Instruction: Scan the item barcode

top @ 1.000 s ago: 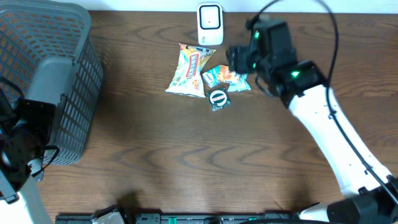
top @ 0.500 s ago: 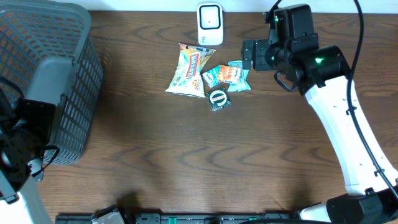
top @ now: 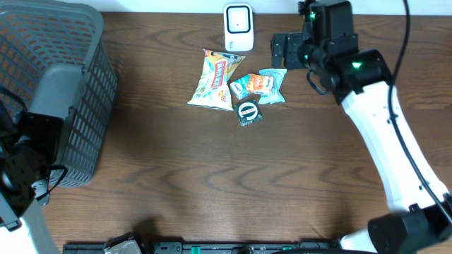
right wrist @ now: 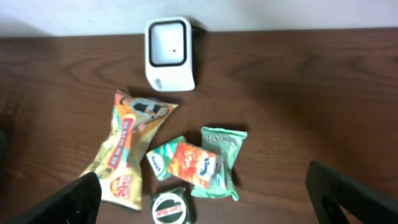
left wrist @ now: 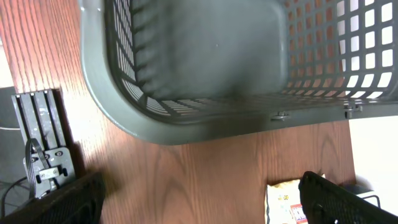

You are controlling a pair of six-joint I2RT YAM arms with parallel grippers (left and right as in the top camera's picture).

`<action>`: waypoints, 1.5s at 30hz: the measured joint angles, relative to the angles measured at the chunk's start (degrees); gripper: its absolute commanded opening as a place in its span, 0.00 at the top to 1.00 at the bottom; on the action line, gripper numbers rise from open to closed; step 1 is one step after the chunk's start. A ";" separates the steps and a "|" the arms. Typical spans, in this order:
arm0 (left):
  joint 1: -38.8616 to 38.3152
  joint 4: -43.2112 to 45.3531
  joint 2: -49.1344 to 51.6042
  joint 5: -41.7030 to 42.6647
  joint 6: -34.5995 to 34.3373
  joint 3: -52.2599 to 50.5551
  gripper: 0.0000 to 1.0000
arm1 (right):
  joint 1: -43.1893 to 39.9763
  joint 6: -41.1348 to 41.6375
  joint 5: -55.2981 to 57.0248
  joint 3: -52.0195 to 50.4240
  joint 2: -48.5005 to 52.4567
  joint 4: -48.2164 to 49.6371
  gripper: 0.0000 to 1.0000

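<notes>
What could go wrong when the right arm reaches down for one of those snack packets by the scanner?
The orange packet lies on the green packet, with the round packet right beside it, so the open right gripper might lift two or drag neighbours. The scanner stands just behind the pile; a reach could knock it. No barcode is visible on the upward faces, so the picked packet may need turning.

White arm (top: pixel 385 134), black pincer (top: pixel 280 51), green lights (top: pixel 357 68)
</notes>
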 measured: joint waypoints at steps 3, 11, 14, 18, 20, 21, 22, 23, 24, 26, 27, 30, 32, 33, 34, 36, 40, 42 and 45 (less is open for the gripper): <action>0.00 0.00 0.00 0.00 0.00 0.00 0.03 | 0.00 0.00 0.26 0.00 4.57 1.77 0.01; 0.00 0.00 0.00 0.00 0.00 0.00 0.02 | 0.02 0.00 0.26 -0.15 17.07 13.03 0.01; 0.00 0.00 0.00 0.00 0.00 0.00 0.02 | 0.17 0.00 -0.15 -0.15 19.45 15.43 0.01; 0.00 0.00 0.00 0.00 0.00 0.00 0.02 | 0.52 0.00 -2.21 -0.15 22.03 14.67 0.01; 0.00 0.00 0.00 0.00 0.00 0.00 0.02 | 0.81 0.00 -3.69 -0.15 23.15 13.00 0.01; 0.00 0.00 0.00 0.00 0.00 0.00 0.02 | 1.05 0.00 -4.61 -0.15 23.76 12.04 0.01; 0.00 0.00 0.00 0.00 0.00 0.00 0.02 | 1.33 0.00 -5.64 -0.17 24.24 10.73 0.01; 0.00 0.00 0.00 0.00 0.00 0.00 0.02 | 1.66 0.00 -6.58 -0.17 24.65 9.25 0.01; 0.00 0.00 0.00 0.00 0.00 0.00 0.02 | 1.86 0.00 -7.37 -0.22 24.94 7.93 0.02; 0.00 0.00 0.00 0.00 0.00 0.00 0.02 | 2.78 -0.02 -8.87 -0.26 25.20 4.50 0.07; 0.00 0.00 0.00 0.00 0.00 0.00 0.02 | 3.10 -0.15 -9.40 -0.26 25.22 3.34 0.09; 0.00 0.00 0.00 0.00 0.00 0.00 0.03 | 3.96 -0.28 -11.69 -0.28 25.20 -0.07 0.08; 0.00 0.00 0.00 0.00 0.00 0.00 0.02 | 4.39 -1.20 -14.64 -0.31 25.22 -2.40 0.02; 0.00 0.00 0.00 0.00 0.00 0.00 0.02 | 4.59 -1.79 -16.79 -0.31 25.22 -3.48 0.01; 0.00 0.00 0.00 0.00 0.00 0.00 0.02 | 4.70 -2.58 -19.43 -0.31 25.22 -4.55 0.01; 0.00 0.00 0.00 0.00 0.00 0.00 0.02 | 4.90 -3.54 -24.17 -0.31 25.22 -6.16 0.01; 0.00 0.00 0.00 0.00 0.00 0.00 0.02 | 5.18 -4.48 -35.26 -0.31 25.20 -8.44 0.01; 0.00 0.00 0.00 0.00 0.00 0.00 0.02 | 5.14 -4.57 -38.42 -0.31 25.20 -8.44 0.01; 0.00 0.00 0.00 0.00 0.00 0.00 0.02 | 4.68 -4.63 -40.24 -0.31 25.20 -7.39 0.01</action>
